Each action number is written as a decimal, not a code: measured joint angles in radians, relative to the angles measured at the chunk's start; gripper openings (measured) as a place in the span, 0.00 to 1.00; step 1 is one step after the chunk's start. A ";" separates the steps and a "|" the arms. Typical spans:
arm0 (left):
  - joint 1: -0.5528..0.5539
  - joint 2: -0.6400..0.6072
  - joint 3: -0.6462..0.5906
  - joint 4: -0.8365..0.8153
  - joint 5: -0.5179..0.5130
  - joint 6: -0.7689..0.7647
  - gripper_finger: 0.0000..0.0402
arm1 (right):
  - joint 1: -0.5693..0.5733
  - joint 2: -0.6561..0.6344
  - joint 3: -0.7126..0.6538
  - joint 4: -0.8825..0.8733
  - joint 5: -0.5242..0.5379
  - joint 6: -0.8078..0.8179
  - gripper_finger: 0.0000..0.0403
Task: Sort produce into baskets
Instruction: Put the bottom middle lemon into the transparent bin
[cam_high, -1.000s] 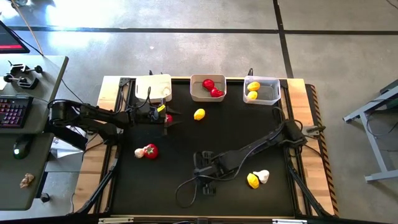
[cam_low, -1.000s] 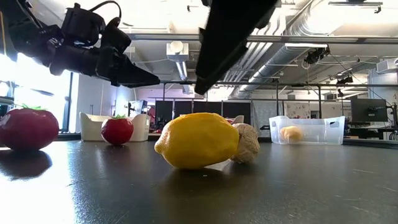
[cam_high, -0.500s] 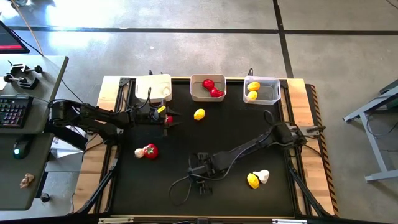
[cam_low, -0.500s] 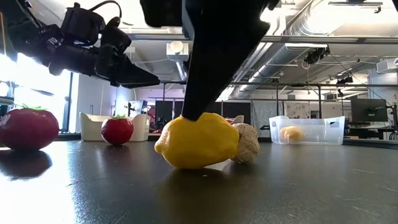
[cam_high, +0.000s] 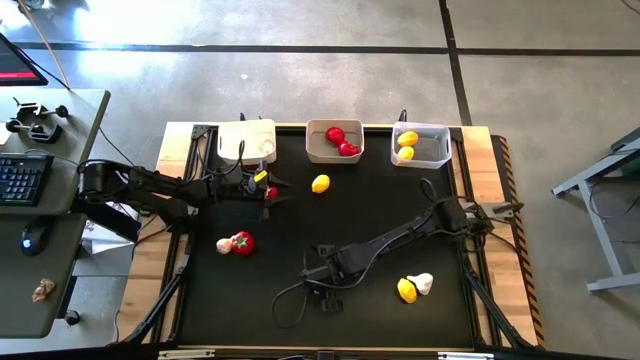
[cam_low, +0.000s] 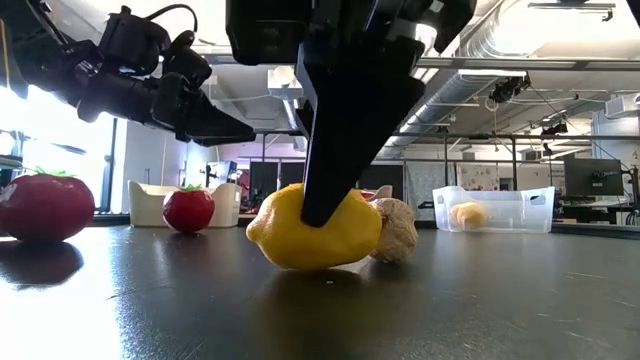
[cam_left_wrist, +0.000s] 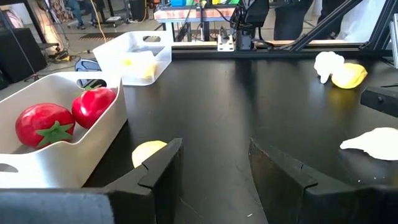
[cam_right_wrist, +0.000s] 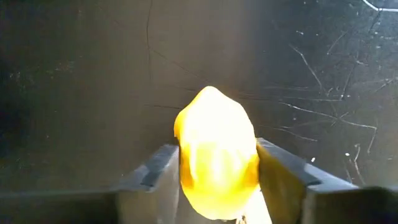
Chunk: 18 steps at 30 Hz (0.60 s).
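Note:
My right gripper (cam_high: 325, 278) points down at the table's middle near side, shut on a yellow lemon (cam_right_wrist: 216, 158). That lemon also shows in the low view (cam_low: 345, 235); in the high view the gripper hides it. My left gripper (cam_left_wrist: 214, 168) is open and empty. It hovers at the far left over a red tomato (cam_high: 271, 191), in front of the white basket (cam_high: 247, 140). The greyish-white basket (cam_high: 318, 150) holds two tomatoes. The clear basket (cam_high: 432, 150) holds lemons. My right gripper pinches the lemon between its two fingers (cam_right_wrist: 163, 169), one on each of its long sides (cam_right_wrist: 186, 155). The fingers come from above, pointing down. The lemon rests on the table under them (cam_low: 310, 262).
Loose on the black table: a lemon (cam_high: 320, 184) near the middle basket, a tomato (cam_high: 242, 242) with a garlic bulb (cam_high: 224, 245) at the left, and a lemon (cam_high: 406, 291) with a garlic bulb (cam_high: 423, 283) at the near right. A cable loops by my right gripper (cam_high: 290, 300).
My right gripper has come down from above the lemon until its fingers stand on either side of it at table height, and has gone slightly toward the table's left edge.

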 joint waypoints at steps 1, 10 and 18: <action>0.000 0.000 0.000 -0.001 0.000 -0.001 0.42 | -0.001 0.000 0.000 0.000 -0.002 -0.011 0.37; 0.000 0.000 0.000 -0.007 0.000 -0.008 0.42 | -0.036 -0.073 0.052 -0.071 0.042 -0.088 0.31; -0.001 0.000 0.000 -0.006 0.000 -0.008 0.42 | -0.151 -0.210 0.054 -0.385 0.273 -0.035 0.30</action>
